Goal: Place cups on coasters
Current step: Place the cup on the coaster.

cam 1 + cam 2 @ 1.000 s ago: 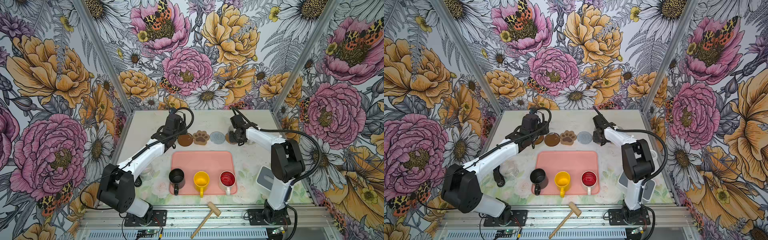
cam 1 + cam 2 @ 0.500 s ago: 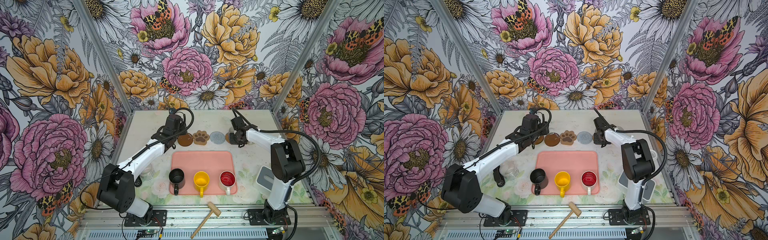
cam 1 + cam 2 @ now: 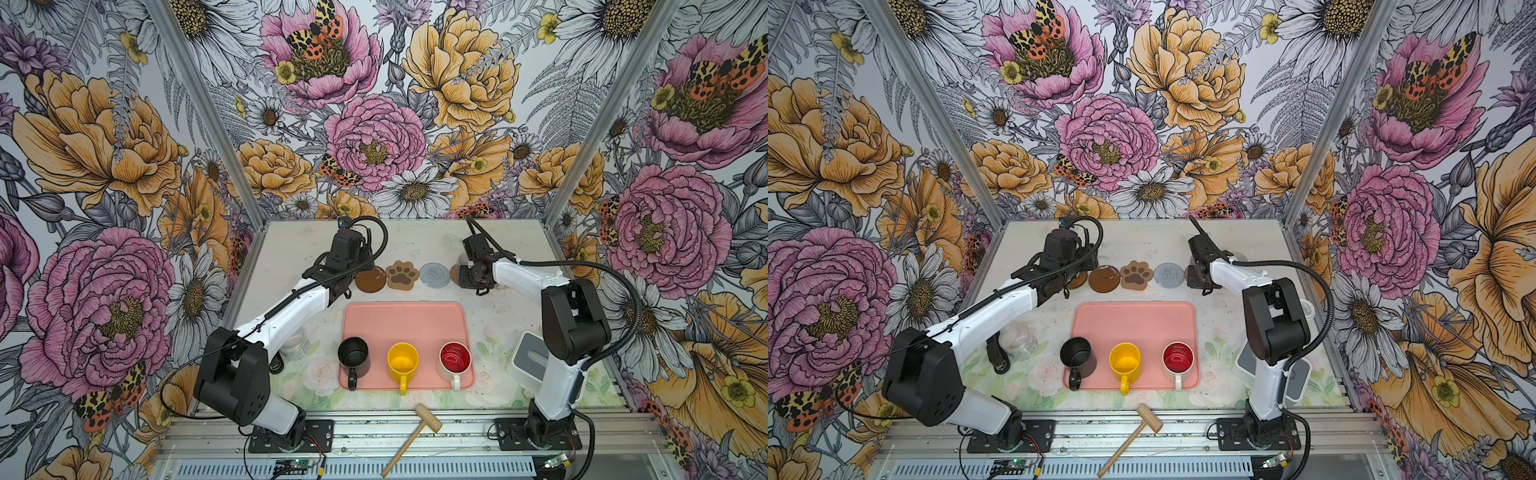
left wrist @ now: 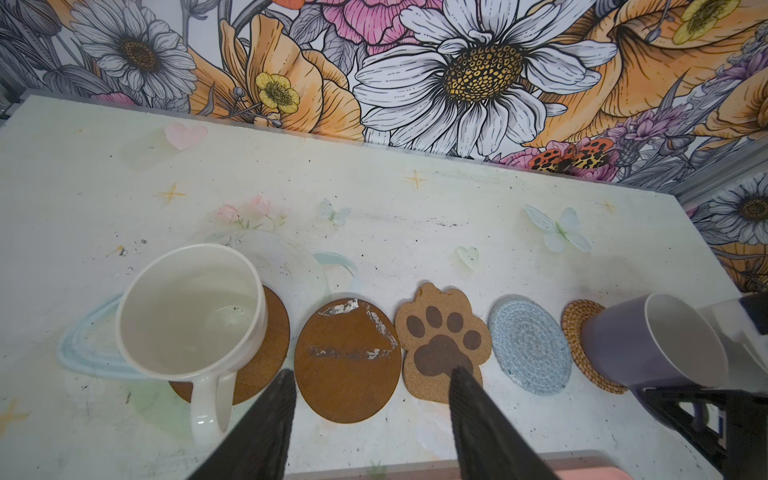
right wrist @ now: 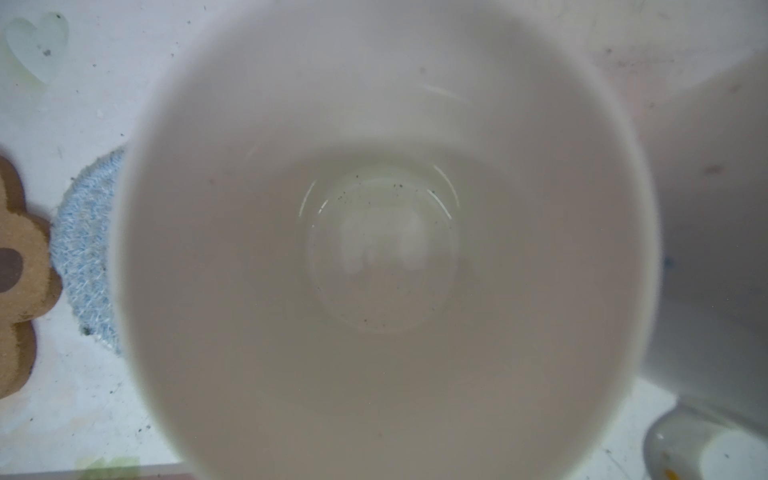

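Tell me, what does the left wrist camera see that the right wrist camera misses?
Only the left wrist view: a white mug standing partly on a brown disc coaster, a bare brown disc, the lavender mug from outside, over a tan woven coaster, and the left arm's open fingers. Only the right wrist view: a blurred look straight down into that lavender mug's white inside, filling the picture. Both: the paw coaster and the grey-blue woven coaster.
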